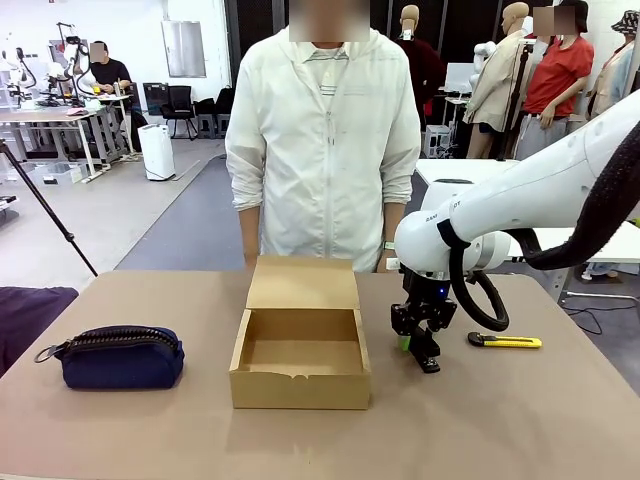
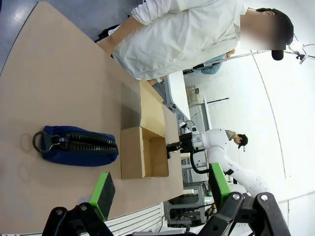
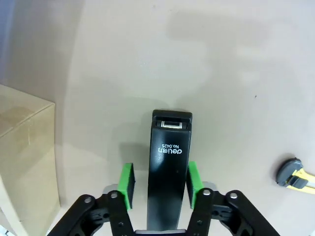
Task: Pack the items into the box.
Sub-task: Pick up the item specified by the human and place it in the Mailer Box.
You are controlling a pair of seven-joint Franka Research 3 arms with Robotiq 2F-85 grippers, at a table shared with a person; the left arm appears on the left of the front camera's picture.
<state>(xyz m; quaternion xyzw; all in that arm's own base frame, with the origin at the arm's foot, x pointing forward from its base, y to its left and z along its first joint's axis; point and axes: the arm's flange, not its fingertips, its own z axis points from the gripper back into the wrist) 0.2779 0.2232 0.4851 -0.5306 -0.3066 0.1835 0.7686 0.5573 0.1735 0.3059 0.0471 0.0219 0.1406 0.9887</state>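
Observation:
The brown cardboard box (image 1: 300, 376) stands open mid-table, its flap lid tipped back toward the person. A navy zippered pouch (image 1: 120, 357) with a metal ring lies on the table left of it, also seen beside the box (image 2: 130, 160) as the pouch (image 2: 78, 146) in the left wrist view. Right of the box, a small black oblong gadget (image 1: 428, 358) lies on the table. My right gripper (image 1: 416, 340) is down over the gadget (image 3: 170, 167). This gripper (image 3: 159, 184) straddles it, open, with a gap at one green pad (image 3: 128, 184). My left gripper (image 2: 161, 189) hangs open, high above the table.
A yellow-and-black utility knife (image 1: 505, 341) lies on the table right of my right gripper, also at the edge of the right wrist view as the knife (image 3: 294, 176). A person in a white jacket (image 1: 322, 150) stands at the far edge, behind the box.

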